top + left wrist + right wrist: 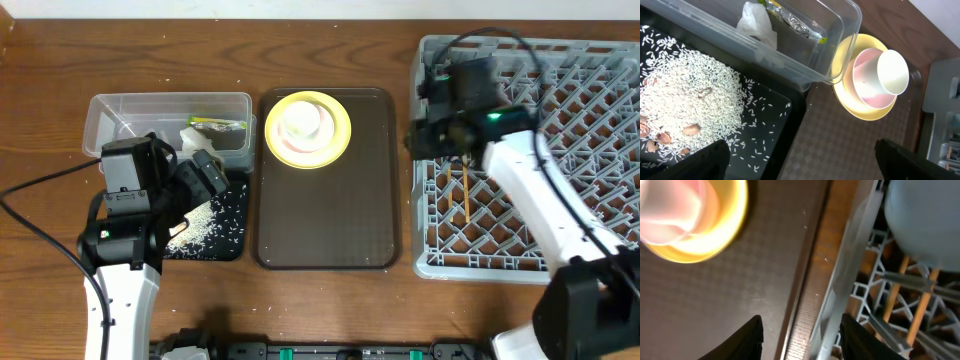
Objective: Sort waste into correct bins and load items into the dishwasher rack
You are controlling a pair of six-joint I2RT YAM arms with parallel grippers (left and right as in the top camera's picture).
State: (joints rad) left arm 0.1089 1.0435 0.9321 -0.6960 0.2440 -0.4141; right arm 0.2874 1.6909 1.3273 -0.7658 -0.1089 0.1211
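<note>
The clear tub (110, 110) holds the white tissue (757, 22) and the green-and-yellow wrapper (795, 20). Rice scraps (690, 95) lie in the black tray (235, 245). My left gripper (805, 165) is open and empty over that tray's right edge; it also shows in the overhead view (205, 175). The yellow plate (340, 135) carries the white cup (302, 120). The chopsticks (466, 195) and the light blue bowl (925, 220) lie in the grey rack (590, 120). My right gripper (802, 340) is open and empty over the rack's left rim.
The dark brown serving tray (330, 220) lies between the black tray and the rack, with the plate at its far end. A few brownish shell-like bits (660, 135) lie among the rice. Black cables trail from both arms.
</note>
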